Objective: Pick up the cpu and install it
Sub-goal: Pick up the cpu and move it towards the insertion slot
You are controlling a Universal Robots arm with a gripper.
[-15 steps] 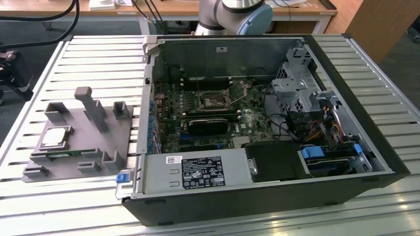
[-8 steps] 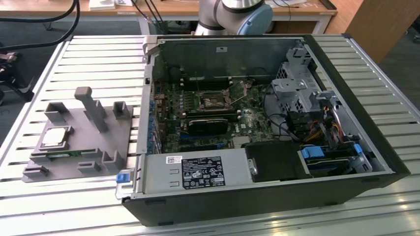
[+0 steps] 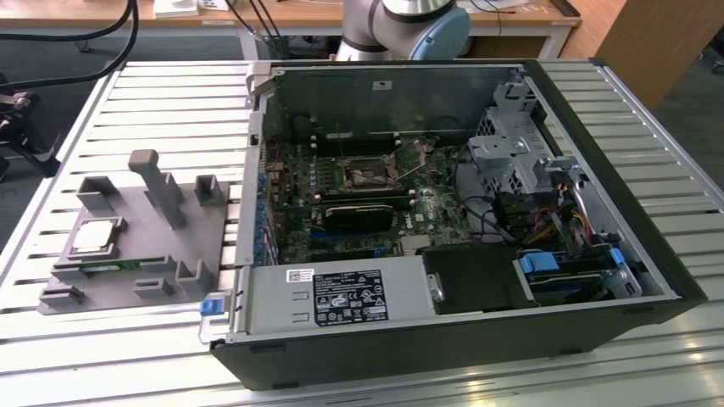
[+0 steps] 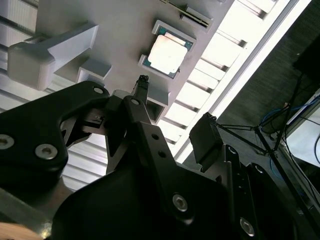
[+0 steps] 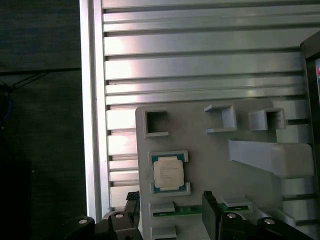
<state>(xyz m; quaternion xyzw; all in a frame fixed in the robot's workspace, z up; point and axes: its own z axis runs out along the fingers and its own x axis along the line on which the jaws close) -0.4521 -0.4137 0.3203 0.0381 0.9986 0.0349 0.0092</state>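
Right now my gripper [image 4: 175, 107] hangs above the grey fixture tray [image 4: 120, 30], and my 2 black fingers [image 4: 205, 135] are spread wide with nothing between them. The cpu [image 4: 167, 52] lies on that tray beyond my fingertips, clear of both, and I am not touching it.

In both wrist views it is a small, flat square. Its top is a smooth silver-grey metal lid that catches the light and looks almost white in the second wrist view. There is faint dark print on the lid, and a thin green rim of board shows around the edges. It sits level in its own cradle on the tray, held between 2 low raised lips, 1 on each of 2 opposite sides. A narrow green memory stick [image 5: 185, 211] lies in a slot just beside that cradle. Several upright grey posts and small open-sided pockets stand elsewhere on the tray.

In the exterior view the tray rests on a slatted metal table [image 3: 169, 93], to the exterior view's left of an open black computer case [image 3: 453, 348]. The cpu sits on the part of the tray farther from the case. Inside the case the motherboard [image 3: 425, 203] lies flat, with a square socket [image 3: 368, 176] near its middle, well apart from the cpu.
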